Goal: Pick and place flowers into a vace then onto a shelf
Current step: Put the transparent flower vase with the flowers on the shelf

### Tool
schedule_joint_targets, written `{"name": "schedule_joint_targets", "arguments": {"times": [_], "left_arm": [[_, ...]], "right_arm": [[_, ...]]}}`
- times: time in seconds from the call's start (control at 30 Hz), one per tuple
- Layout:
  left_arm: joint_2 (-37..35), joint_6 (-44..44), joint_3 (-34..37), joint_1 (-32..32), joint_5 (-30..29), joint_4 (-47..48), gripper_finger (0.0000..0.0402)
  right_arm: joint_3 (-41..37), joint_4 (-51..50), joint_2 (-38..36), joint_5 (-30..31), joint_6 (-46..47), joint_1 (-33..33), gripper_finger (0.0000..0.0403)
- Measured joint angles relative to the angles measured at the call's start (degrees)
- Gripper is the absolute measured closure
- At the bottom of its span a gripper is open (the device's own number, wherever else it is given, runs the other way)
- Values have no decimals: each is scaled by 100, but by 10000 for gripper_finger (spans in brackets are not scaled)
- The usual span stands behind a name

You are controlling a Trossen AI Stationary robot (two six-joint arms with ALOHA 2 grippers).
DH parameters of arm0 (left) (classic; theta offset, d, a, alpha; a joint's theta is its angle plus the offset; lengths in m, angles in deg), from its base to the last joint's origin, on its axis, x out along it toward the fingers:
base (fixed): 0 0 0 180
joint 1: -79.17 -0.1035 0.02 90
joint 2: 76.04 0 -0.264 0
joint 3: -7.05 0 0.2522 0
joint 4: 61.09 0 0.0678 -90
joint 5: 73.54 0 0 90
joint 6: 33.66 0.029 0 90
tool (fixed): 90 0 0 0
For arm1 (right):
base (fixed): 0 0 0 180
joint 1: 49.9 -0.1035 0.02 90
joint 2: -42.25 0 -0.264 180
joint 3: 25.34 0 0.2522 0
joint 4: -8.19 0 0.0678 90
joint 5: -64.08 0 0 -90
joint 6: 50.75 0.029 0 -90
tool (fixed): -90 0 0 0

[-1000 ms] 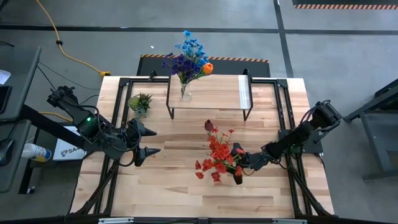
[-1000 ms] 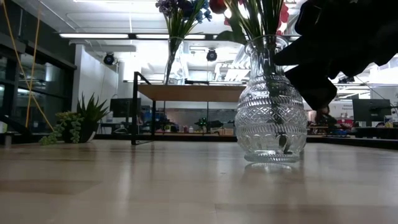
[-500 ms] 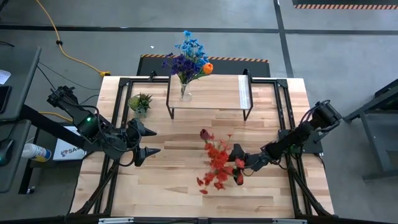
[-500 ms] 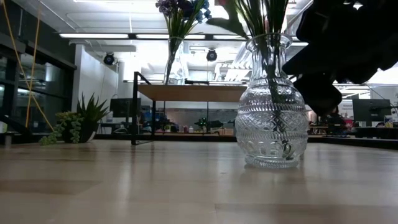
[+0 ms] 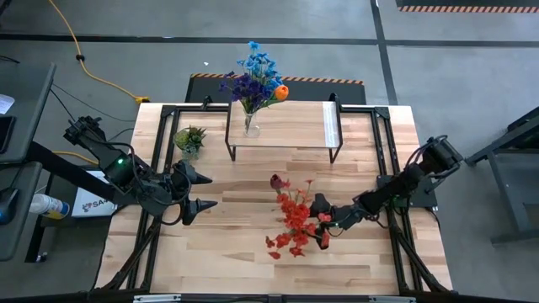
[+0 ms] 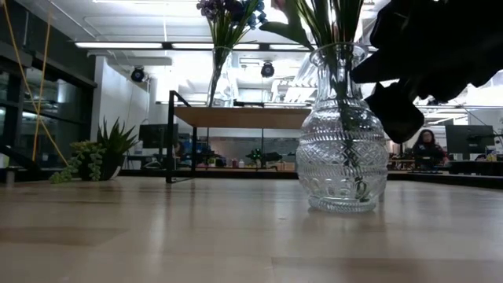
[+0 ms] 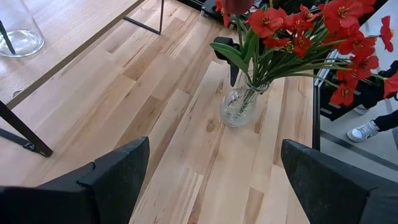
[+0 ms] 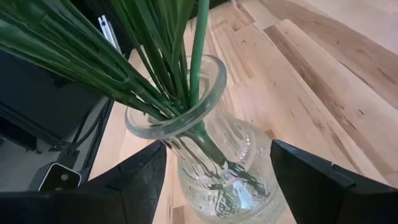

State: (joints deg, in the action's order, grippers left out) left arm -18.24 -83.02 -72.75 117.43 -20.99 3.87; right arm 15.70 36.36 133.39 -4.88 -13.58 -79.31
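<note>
Standing upright on the wooden table [image 5: 227, 252], a cut-glass vase [image 6: 343, 149] holds the red flowers [image 5: 292, 220] near the table's middle, a little toward the right. In the low view its body sits vertical with its base flat on the wood. The green stems [image 8: 163, 46] rise out of its mouth, and in the high view the red heads lean left and slightly toward the near edge, so the bunch's long axis tilts away from the right arm; one dark maroon tulip [image 5: 275, 181] sits at the bunch's far end.

The right gripper [image 5: 322, 220] is at the vase's right side, fingers [image 8: 317, 180] spread apart on either side of the glass body with a visible gap to the glass, so the vase is released, not gripped.

The left gripper [image 5: 195, 191] waits well to the left over the table, its jaws wide apart and holding nothing.

At the far side stands the shelf [image 5: 295, 126], a low light-wood board on black legs. On its left end a second, slimmer glass vase [image 5: 251, 126] holds blue and purple flowers [image 5: 253, 77] with one orange bloom [image 5: 281, 92], upright. A small potted plant [image 5: 190, 138] sits on the table just left of the shelf.
</note>
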Motion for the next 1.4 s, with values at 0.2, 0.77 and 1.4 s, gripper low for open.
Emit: {"name": "schedule_joint_targets", "arguments": {"times": [0.2, 0.77, 1.4], "left_arm": [[2, 0, 0, 2, 2, 0, 7], [2, 0, 0, 0, 2, 2, 7], [2, 0, 0, 2, 2, 2, 7]], "right_arm": [[0, -2, 1, -107, -11, 188, 125], [0, -1, 2, -304, 197, 288, 125], [0, 0, 0, -490, -114, 280, 125]]}}
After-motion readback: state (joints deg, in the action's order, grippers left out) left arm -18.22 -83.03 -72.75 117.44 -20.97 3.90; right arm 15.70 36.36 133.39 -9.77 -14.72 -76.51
